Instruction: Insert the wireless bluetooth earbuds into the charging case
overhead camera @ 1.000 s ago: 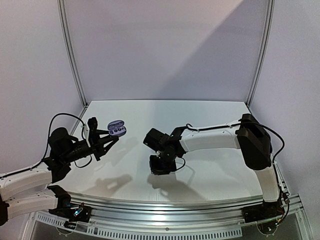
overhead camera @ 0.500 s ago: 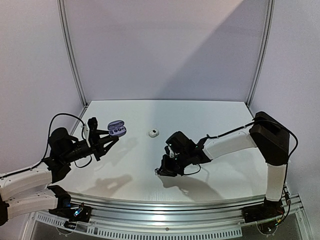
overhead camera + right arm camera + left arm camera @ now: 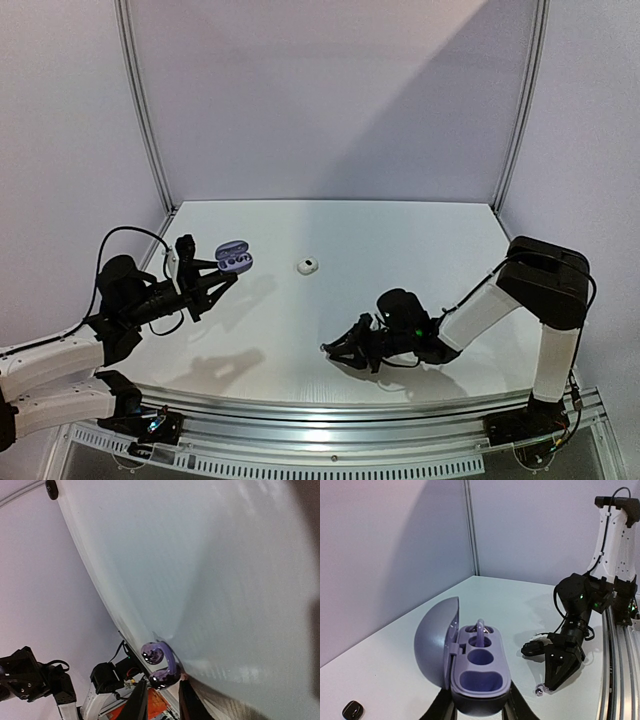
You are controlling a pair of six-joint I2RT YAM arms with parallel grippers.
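My left gripper (image 3: 230,272) is shut on the open purple charging case (image 3: 234,258) and holds it up in the air over the table's left side. In the left wrist view the case (image 3: 480,680) has its lid swung left, one purple earbud (image 3: 481,630) standing in the far slot and the near slots empty. My right gripper (image 3: 331,349) lies low at the table's near edge. Its jaws are opening at the lower ball of a second purple clip earbud (image 3: 161,666), which touches the table. This earbud also shows in the left wrist view (image 3: 539,691).
A small white piece (image 3: 307,265) lies mid-table, beyond the right gripper. It looks black in both wrist views (image 3: 51,488). The table's front rail (image 3: 400,415) runs close behind the right gripper.
My right arm has dropped and stretched out low along the table while its fingertips stayed near the front edge. That uncovered the white piece. The left arm and case have not moved.
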